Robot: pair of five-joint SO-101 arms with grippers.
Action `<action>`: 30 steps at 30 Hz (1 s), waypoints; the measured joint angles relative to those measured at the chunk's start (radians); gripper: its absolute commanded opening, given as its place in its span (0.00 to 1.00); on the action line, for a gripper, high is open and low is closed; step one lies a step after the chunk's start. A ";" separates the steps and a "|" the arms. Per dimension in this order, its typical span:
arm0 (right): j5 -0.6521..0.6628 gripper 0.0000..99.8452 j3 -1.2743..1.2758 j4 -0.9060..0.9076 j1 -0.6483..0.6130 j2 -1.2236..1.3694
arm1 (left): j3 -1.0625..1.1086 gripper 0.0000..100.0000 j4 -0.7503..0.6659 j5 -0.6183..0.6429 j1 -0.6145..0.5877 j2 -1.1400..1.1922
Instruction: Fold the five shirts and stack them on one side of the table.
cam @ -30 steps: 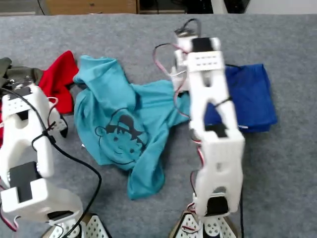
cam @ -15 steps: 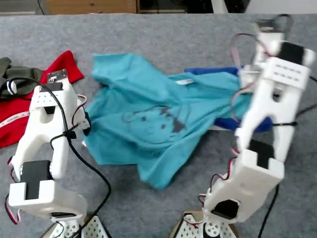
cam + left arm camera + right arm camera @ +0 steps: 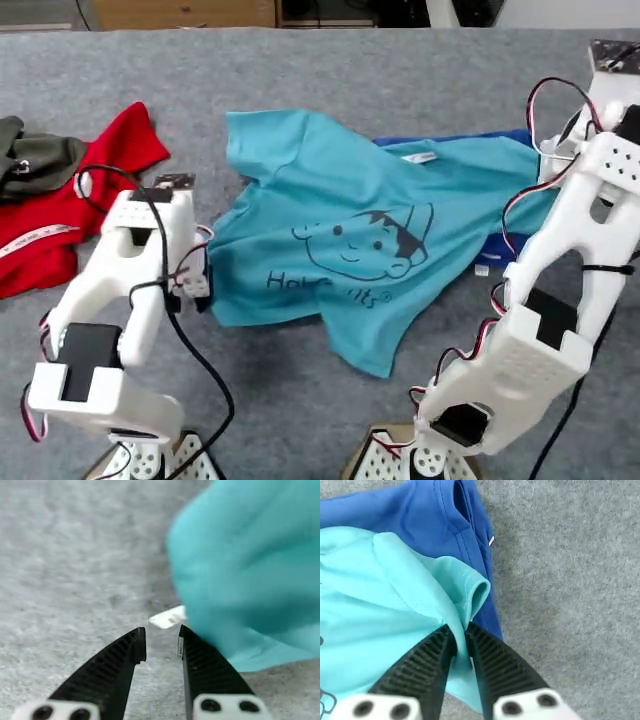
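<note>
A teal shirt (image 3: 350, 240) with a cartoon face lies spread, print up, across the middle of the grey table. Its right part lies over a folded blue shirt (image 3: 505, 245). My right gripper (image 3: 545, 182) is at the far right, shut on the teal shirt's edge (image 3: 470, 595), with the blue shirt (image 3: 420, 510) just beyond it. My left gripper (image 3: 161, 642) is low over the table at the teal shirt's left lower edge (image 3: 250, 555). It is open with nothing between its fingers, and a small white tag (image 3: 167, 617) lies just ahead. In the high view the left gripper (image 3: 195, 288) is beside that edge.
A red shirt (image 3: 90, 200) lies unfolded at the left, with a dark olive shirt (image 3: 35, 160) bunched at the far left edge. Bare grey table (image 3: 250, 400) runs along the front between the two arm bases and across the back.
The right arm swung far to the right, pulling the teal shirt out flat and over the blue shirt. The left arm moved right, toward the shirt's left edge.
</note>
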 measured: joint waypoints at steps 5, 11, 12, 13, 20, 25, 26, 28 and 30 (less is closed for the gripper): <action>0.000 0.00 0.000 0.000 0.000 0.014 | -0.023 0.12 0.000 0.040 0.054 0.000; 0.000 0.00 0.000 0.000 0.000 0.029 | -0.092 0.13 0.002 0.127 0.137 0.000; 0.000 0.00 0.000 0.000 0.000 0.029 | -0.110 0.13 0.000 0.140 0.150 0.000; 0.000 0.00 0.000 0.000 0.000 0.029 | -0.132 0.13 0.003 0.153 0.163 0.000; 0.000 0.00 0.000 0.000 0.000 0.029 | -0.215 0.13 -0.072 0.245 0.190 0.078; 0.000 0.00 0.000 0.000 -0.009 0.029 | -0.241 0.12 -0.101 0.258 0.178 0.224; 0.000 0.00 0.000 0.000 -0.011 0.029 | -0.249 0.12 -0.101 0.258 0.170 0.253; 0.000 0.00 0.000 0.000 -0.011 0.029 | -0.261 0.12 -0.100 0.259 0.155 0.281; 0.000 0.00 0.000 0.000 -0.011 0.029 | -0.272 0.12 -0.098 0.259 0.137 0.290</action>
